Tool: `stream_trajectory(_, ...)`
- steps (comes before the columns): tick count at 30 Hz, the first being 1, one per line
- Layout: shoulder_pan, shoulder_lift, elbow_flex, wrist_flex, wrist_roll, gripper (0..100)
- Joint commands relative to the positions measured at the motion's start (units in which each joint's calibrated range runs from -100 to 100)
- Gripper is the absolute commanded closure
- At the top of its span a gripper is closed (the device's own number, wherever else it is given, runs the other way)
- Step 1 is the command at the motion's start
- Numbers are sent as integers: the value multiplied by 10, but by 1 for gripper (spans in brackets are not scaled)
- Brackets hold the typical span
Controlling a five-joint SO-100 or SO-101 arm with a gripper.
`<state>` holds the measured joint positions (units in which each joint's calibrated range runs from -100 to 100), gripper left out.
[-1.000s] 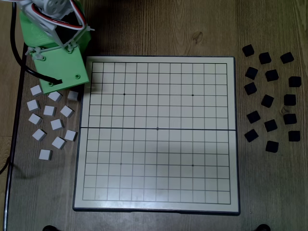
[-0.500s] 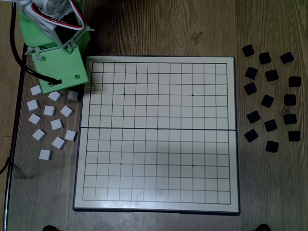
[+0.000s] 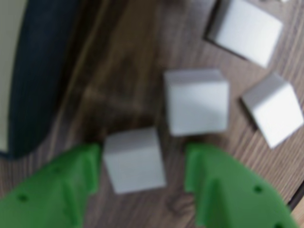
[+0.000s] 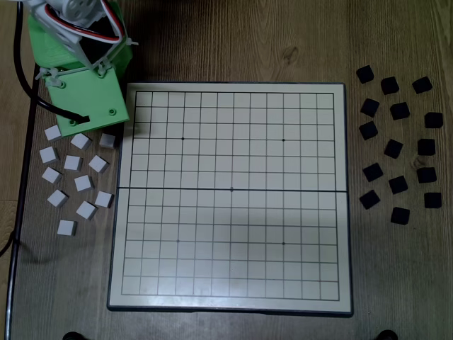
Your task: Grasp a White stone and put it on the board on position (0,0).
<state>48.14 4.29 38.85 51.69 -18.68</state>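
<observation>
The white stone [image 3: 134, 160] in question is a small cube lying on the wood table [image 3: 123, 71] between the two green fingers of the gripper [image 3: 142, 175], touching or nearly touching the left finger in the wrist view, with a clear gap to the right one. It looks like a rigid, lightweight block, probably foam or plastic, with flat matte faces that should not slip much; nothing about it seems fragile. The sensible hold is across two opposite side faces, square on, so it does not twist out as the jaws meet. Being a cube it has no real long axis; it sits flat on one face, turned slightly off the line of the fingers, so one edge may touch first. The wrist picture is soft, so the exact angle is hard to judge.

The gripper stands open around the cube, not yet pressing it. Another white cube [image 3: 196, 101] lies just beyond, close to the right fingertip, and two more [image 3: 246, 29] [image 3: 274, 108] sit farther out. In the fixed view the arm [image 4: 85, 92] hangs over the top of the white pile [image 4: 74, 180], left of the board [image 4: 230, 301]. The black stones [image 4: 396, 145] lie well apart on the board's right.
</observation>
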Motion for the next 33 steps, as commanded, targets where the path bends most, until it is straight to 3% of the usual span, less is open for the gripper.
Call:
stream_trajectory(1, 12, -14, -12, 9, -3, 87)
stream_trajectory(33, 16, 5, -12, 18, 10, 87)
